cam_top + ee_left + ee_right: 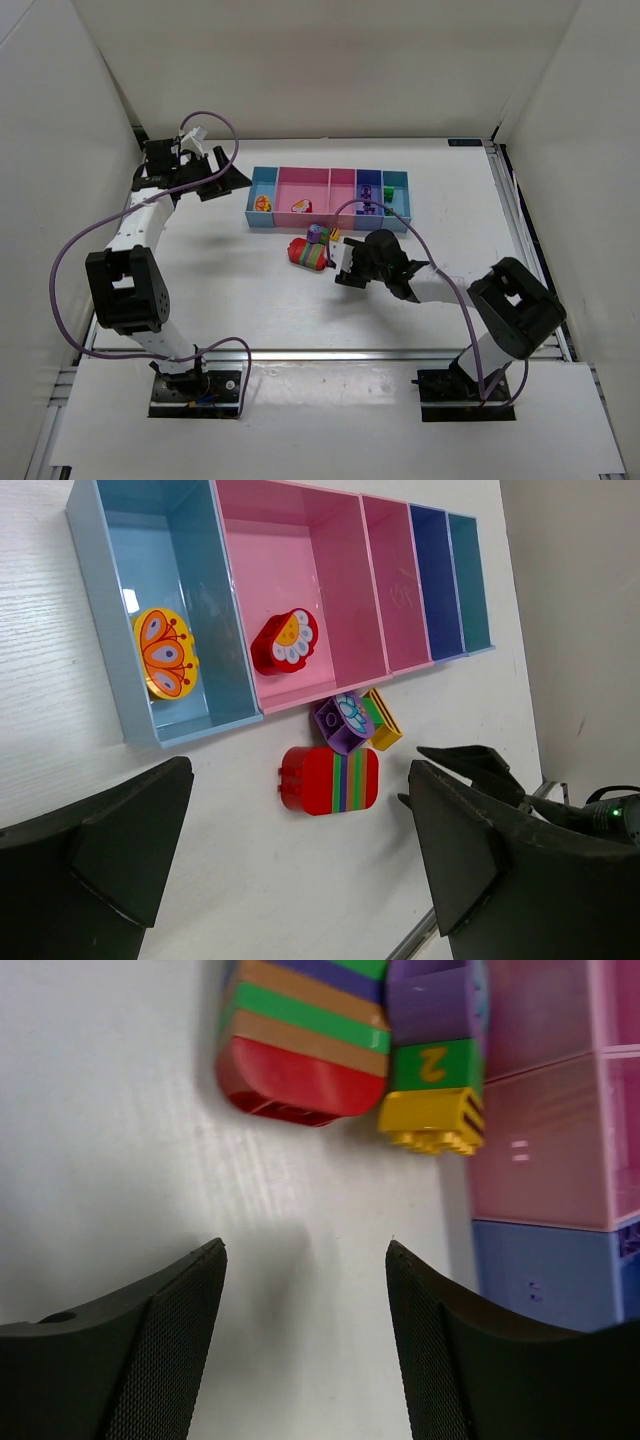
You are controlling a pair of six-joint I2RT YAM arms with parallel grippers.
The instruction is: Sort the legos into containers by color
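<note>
The containers [330, 198] lie in a row at the back of the table. On the table just in front of them are a red striped lego [308, 253] and a purple, green and yellow chunk [320, 234]. The right wrist view shows the striped lego [300, 1050] and the chunk [432, 1065] just ahead of my right gripper [305, 1250], which is open, low and holds nothing. My left gripper [232, 181] hangs wide open left of the containers, high above the table. An orange lego [165, 652] lies in the light blue bin and a red one [285, 640] in the wide pink bin.
A purple lego [367, 192] stands in the dark blue bin. White walls enclose the table on three sides. A metal rail [330, 353] runs along the near edge. Purple cables loop from both arms.
</note>
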